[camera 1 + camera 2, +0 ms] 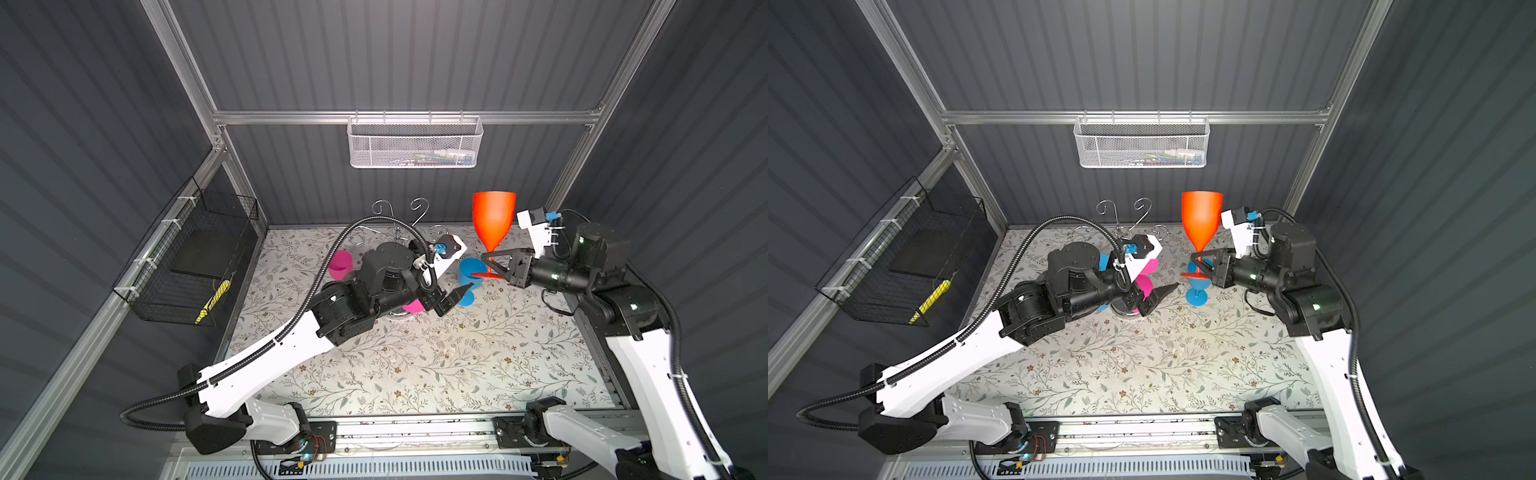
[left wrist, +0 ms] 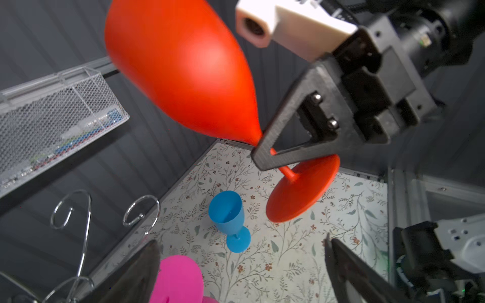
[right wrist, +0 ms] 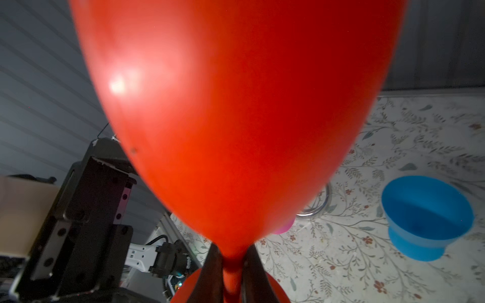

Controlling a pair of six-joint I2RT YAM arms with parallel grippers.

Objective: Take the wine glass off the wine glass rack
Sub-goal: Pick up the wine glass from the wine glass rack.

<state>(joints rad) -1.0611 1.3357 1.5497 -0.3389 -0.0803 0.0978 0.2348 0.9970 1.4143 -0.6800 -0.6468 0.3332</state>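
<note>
A: Where is the wine glass [image 1: 493, 220]?
B: Pinched by its stem in the right gripper [image 1: 491, 262], held clear of the wine glass rack [image 1: 399, 220] at the desk's [image 1: 415, 365] far edge; the left gripper [image 1: 456, 300] is spread wide.

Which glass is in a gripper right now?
The orange wine glass: the right gripper is shut on its stem, holding it upright. The blue glass stands free on the table; the pink ones sit ungripped by the rack.

Both top views look down over the table [image 1: 457, 361] [image 1: 1142, 361]; both wrist views closely share the orange glass [image 2: 183, 65] [image 3: 236, 118]
</note>
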